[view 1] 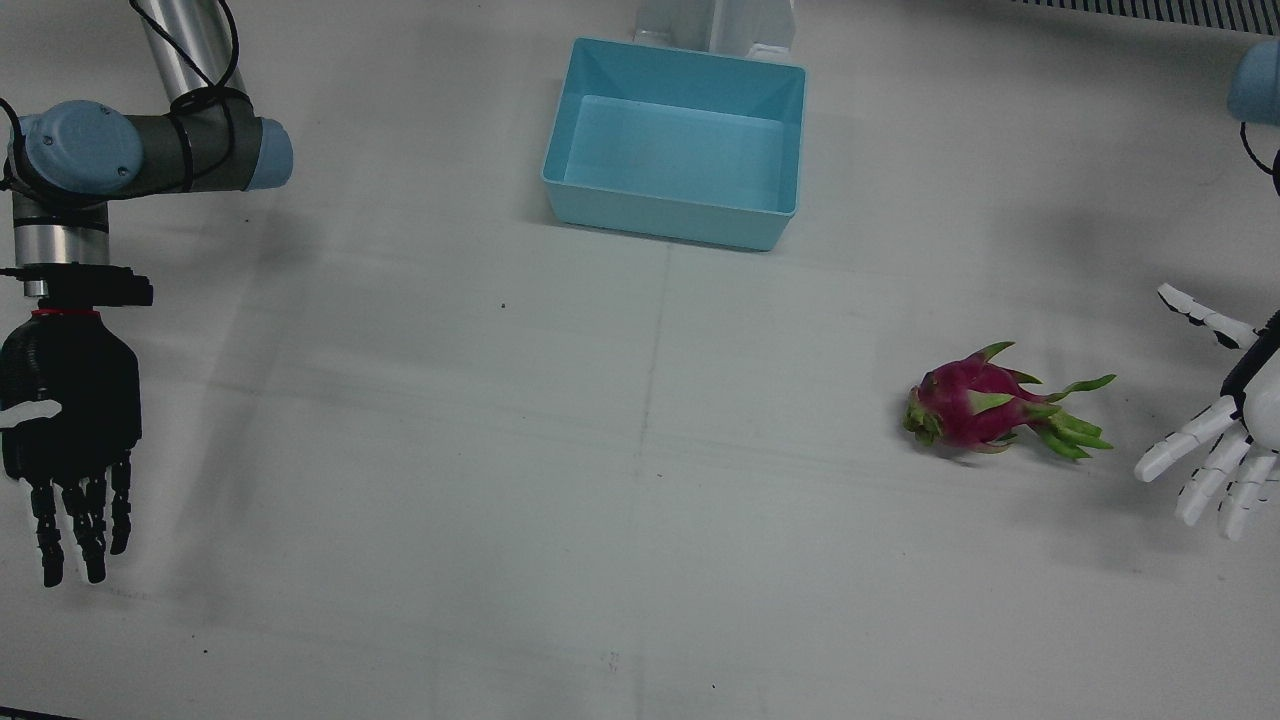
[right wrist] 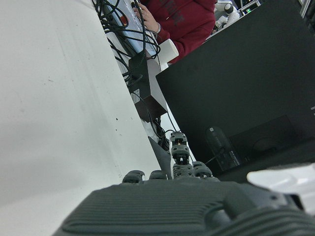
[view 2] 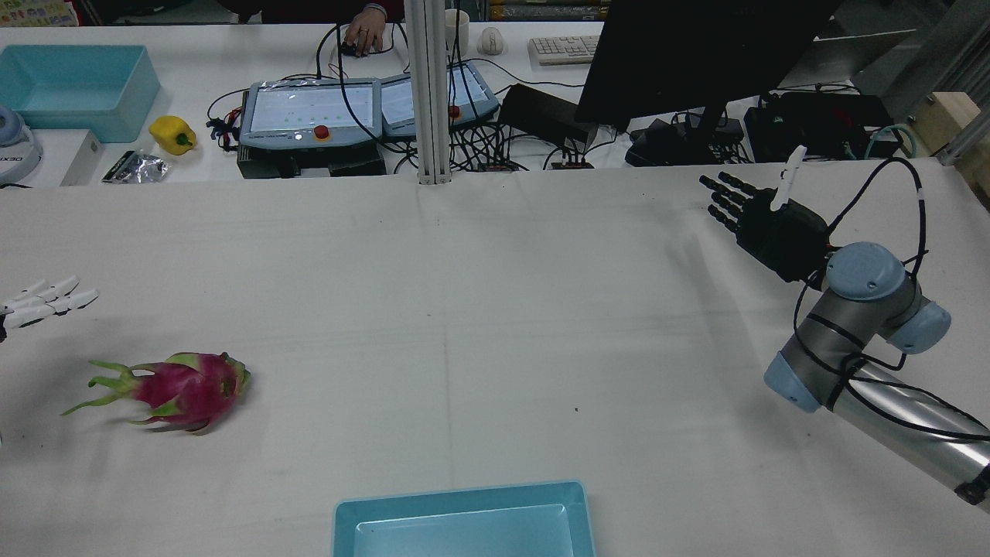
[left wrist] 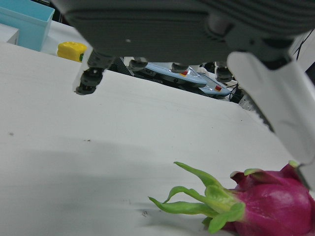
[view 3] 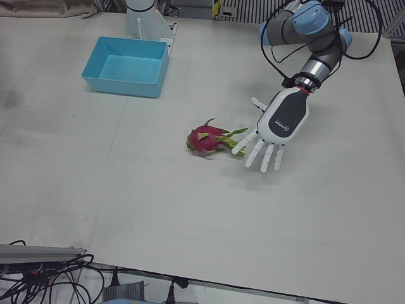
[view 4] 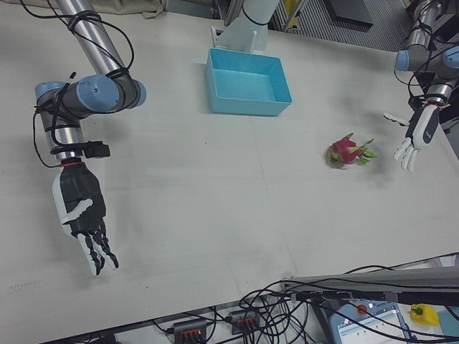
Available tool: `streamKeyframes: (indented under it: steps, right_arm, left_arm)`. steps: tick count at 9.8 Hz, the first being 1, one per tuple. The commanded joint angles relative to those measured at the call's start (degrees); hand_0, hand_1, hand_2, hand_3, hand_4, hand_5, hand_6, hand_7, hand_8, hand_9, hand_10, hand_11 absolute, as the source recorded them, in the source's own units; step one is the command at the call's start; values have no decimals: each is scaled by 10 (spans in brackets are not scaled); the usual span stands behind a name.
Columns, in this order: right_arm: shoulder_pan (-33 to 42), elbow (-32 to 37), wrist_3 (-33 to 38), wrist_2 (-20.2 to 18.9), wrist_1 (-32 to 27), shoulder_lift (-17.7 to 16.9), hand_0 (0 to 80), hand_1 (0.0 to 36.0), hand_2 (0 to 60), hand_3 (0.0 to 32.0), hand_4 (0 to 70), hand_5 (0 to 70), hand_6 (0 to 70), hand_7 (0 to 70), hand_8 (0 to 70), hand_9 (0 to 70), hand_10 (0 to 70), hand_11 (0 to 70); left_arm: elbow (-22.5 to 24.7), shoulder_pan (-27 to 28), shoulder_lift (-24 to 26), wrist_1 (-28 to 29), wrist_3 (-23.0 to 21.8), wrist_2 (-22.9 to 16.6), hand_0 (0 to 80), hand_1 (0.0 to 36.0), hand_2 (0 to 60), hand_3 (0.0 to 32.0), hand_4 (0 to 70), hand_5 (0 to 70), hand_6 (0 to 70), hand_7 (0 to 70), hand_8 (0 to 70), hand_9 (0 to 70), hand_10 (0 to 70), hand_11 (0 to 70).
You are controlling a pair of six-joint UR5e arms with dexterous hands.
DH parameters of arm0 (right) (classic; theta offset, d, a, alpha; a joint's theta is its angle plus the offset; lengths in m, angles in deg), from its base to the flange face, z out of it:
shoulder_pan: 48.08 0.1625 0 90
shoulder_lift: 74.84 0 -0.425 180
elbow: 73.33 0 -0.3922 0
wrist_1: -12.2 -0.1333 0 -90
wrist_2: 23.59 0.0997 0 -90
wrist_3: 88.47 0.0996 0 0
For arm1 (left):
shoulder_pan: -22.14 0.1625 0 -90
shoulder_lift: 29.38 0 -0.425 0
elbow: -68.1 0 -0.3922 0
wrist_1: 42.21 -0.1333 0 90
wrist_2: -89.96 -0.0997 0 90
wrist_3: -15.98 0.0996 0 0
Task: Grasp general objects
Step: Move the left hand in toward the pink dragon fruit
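Note:
A pink dragon fruit [view 1: 985,405] with green scales lies on its side on the white table, also visible as the dragon fruit [view 2: 182,391] [view 3: 207,139] [view 4: 346,153] [left wrist: 275,206]. My white left hand [view 3: 281,123] [view 1: 1225,440] [view 4: 416,140] hovers just beside the fruit's leafy end, fingers spread, open and holding nothing. In the rear view only its fingertips [view 2: 46,302] show at the left edge. My black right hand [view 1: 70,420] [view 2: 769,224] [view 4: 80,215] [right wrist: 187,211] is far across the table, open with fingers straight.
A light blue bin [view 1: 670,215] [view 2: 464,495] [view 3: 120,85] [view 4: 247,106] stands empty near the arms' pedestals. Beyond the table's far edge are teach pendants [view 2: 309,108], a yellow pepper [view 2: 172,133], another blue bin [view 2: 73,89], a monitor [view 2: 696,54] and cables.

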Motion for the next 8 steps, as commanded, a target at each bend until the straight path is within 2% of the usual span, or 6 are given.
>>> streamKeyframes:
  steps: [1,2,3,6,7,8]
  right_arm:
    - [0,0,0,0,0,0,0,0,0,0,0,0,0,0,0,0,0,0]
    - [0,0,0,0,0,0,0,0,0,0,0,0,0,0,0,0,0,0]
    - [0,0,0,0,0,0,0,0,0,0,0,0,0,0,0,0,0,0]
    - [0,0,0,0,0,0,0,0,0,0,0,0,0,0,0,0,0,0]
    - [0,0,0,0,0,0,0,0,0,0,0,0,0,0,0,0,0,0]
    - [0,0,0,0,0,0,0,0,0,0,0,0,0,0,0,0,0,0]
  left_arm:
    - [5,16,1,28,17,0,463,137,131,320,0,0,0,0,0,0,0,0]
    - [4,39,1,41,32,9,460,161,238,320,0,0,0,0,0,0,0,0]
    - [4,44,3,47,38,20,462,182,302,320,0,0,0,0,0,0,0,0]
    - [2,57,5,47,61,48,456,190,374,320,0,0,0,0,0,0,0,0]
    - [2,73,7,37,59,50,449,176,344,320,0,0,0,0,0,0,0,0]
    - [1,83,22,11,50,50,453,143,208,320,0,0,0,0,0,0,0,0]
